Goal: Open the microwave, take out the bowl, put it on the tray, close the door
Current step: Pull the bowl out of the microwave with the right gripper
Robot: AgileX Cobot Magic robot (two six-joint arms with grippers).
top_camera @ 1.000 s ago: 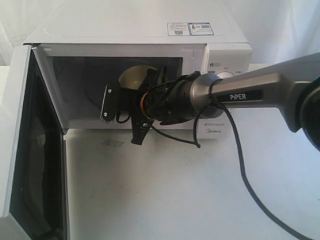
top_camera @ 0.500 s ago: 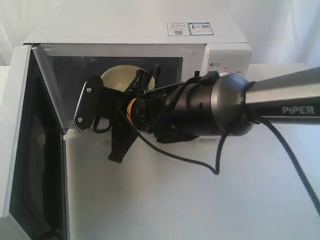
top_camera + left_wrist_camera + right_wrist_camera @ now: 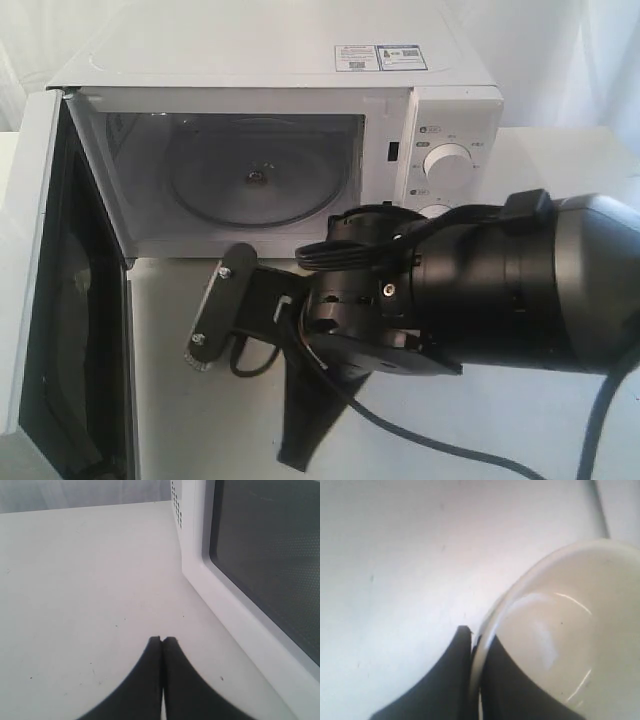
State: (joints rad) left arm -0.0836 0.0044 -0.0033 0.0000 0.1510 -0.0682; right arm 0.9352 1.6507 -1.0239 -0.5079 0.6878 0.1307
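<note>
The right gripper [image 3: 476, 637] pinches the bowl [image 3: 555, 630] by its rim, one finger inside and one outside. It holds it over the white table [image 3: 395, 555], in front of the microwave [image 3: 300, 60]. The door [image 3: 40, 280] stands wide open. The left gripper [image 3: 162, 640], fingers pressed together, hovers low over the table, with the door's outer face just beside it.
</note>
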